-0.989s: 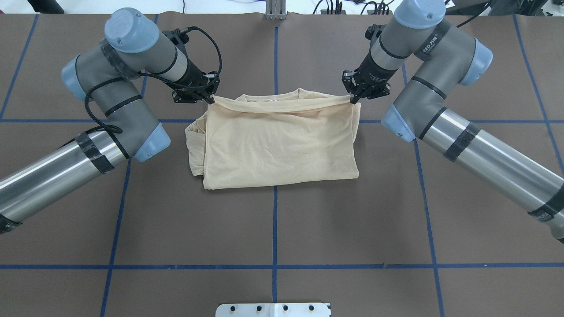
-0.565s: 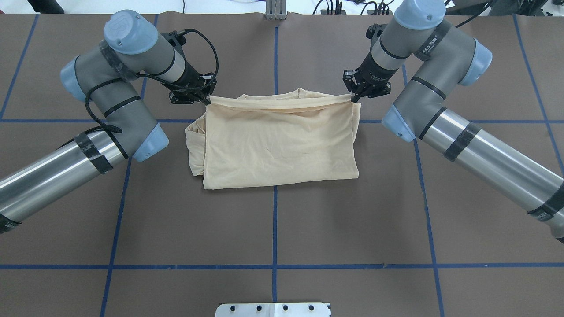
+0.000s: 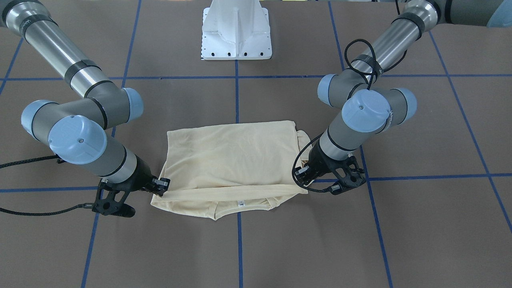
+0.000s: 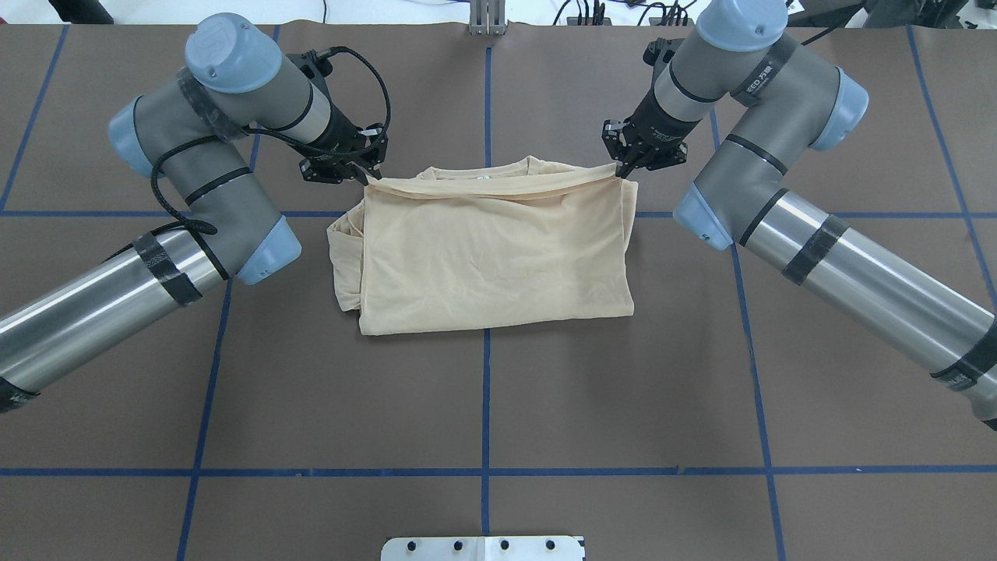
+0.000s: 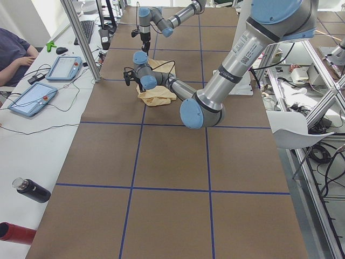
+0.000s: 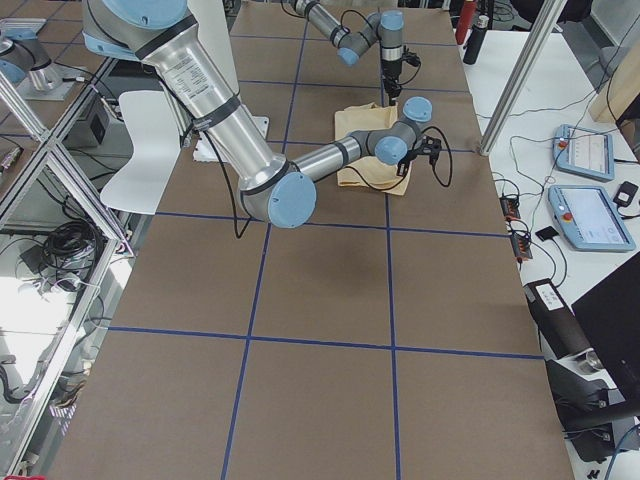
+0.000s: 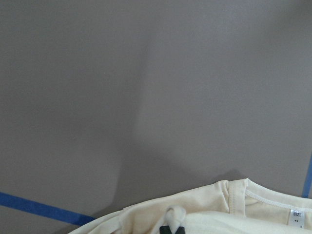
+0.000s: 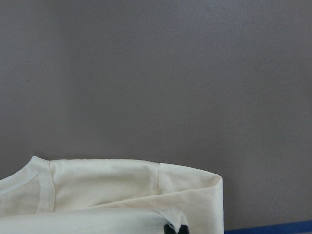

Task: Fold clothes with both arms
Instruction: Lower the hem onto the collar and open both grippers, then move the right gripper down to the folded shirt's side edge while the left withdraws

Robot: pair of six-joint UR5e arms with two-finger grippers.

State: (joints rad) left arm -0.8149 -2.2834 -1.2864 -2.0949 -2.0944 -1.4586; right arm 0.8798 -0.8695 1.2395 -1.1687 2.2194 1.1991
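The clothes are one pale cream shirt [image 4: 498, 249], lying folded on the brown table with its plain side up. Its collar and small white label [image 3: 241, 203] peek out at the far edge, and the label [image 7: 296, 214] also shows in the left wrist view. My left gripper [image 4: 372, 175] is starting to open at the top layer's far left corner, low over the table. My right gripper [image 4: 623, 173] is starting to open at the far right corner. In the front view the left gripper [image 3: 303, 184] and right gripper [image 3: 162, 188] are at the fold's two ends. A bunched sleeve [image 4: 343, 257] sticks out on the left side.
The white pedestal base [image 3: 236, 36] stands at the robot's side of the table. Blue tape lines [image 4: 486, 405] cross the brown mat. A seated person [image 5: 11, 54], tablets [image 5: 66, 67] and a dark bottle [image 5: 31, 190] are on the side bench.
Both grippers have edged slightly toward the far side, now starting to open at the top layer's corners. The rest of the shirt lies as before.
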